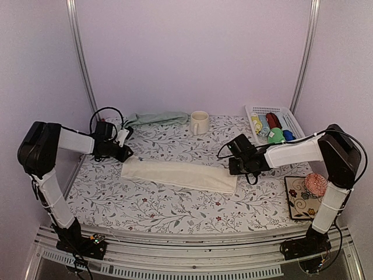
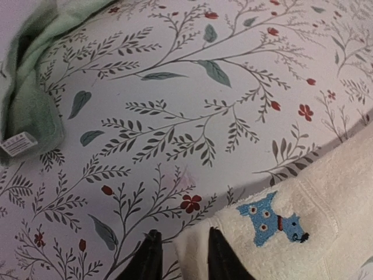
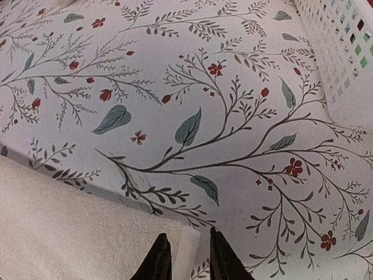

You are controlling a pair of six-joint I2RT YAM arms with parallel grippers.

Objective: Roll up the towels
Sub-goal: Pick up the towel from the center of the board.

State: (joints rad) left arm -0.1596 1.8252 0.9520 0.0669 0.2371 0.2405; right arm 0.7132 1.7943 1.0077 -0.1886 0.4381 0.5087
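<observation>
Cream terry towel folded into a long strip point(image 1: 178, 174) lies flat across the middle of the floral-print surface point(image 1: 175, 216), running left to right. Blue dog patch point(image 2: 271, 224) sits at its left end. Pale sage green towel point(image 1: 154, 118) is bunched at the far edge, left of centre, untouched.

Left fingers point(image 2: 150, 259) are narrowly spread, straddling the strip's left corner; right fingers point(image 3: 158, 259) do the same at the right corner. Neither seems to bite cloth, and the tips are visible in the wrist views.

Step judged: start the roll on the cream strip. To do it well, take one short end, pinch all layers, curl over tight and keep the edges square so the roll doesn't cone. The other arm pins the opposite end taut. Risk: grabbing one layer, so the fold opens.
</observation>
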